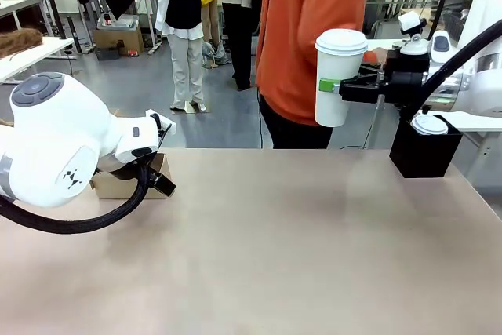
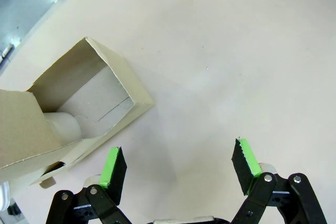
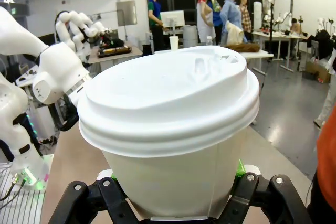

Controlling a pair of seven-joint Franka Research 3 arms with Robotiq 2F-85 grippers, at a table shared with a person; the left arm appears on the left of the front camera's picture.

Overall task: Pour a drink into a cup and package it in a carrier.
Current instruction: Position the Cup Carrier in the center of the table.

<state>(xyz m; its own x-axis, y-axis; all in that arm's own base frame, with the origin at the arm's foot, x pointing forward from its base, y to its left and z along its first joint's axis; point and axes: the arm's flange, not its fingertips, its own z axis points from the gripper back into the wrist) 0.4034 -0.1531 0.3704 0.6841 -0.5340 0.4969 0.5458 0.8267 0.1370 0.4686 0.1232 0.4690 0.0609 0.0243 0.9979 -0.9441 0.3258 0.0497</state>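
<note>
Right end effector [image 1: 336, 86] grips the lidded cup [image 1: 340, 60] aloft over the far right edge of the surface [image 1: 298, 241]. Left end effector [image 2: 178, 166] gapes wide and empty, just beside the carrier [image 2: 68, 80] at the left edge. Risks: too hard a squeeze pops the lid, or the cup clips the left arm crossing over

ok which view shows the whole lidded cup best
The front view: the white paper cup shows whole, side-on, held above the table by the right gripper. The right wrist view shows its lid and upper wall close up, base hidden.
</note>
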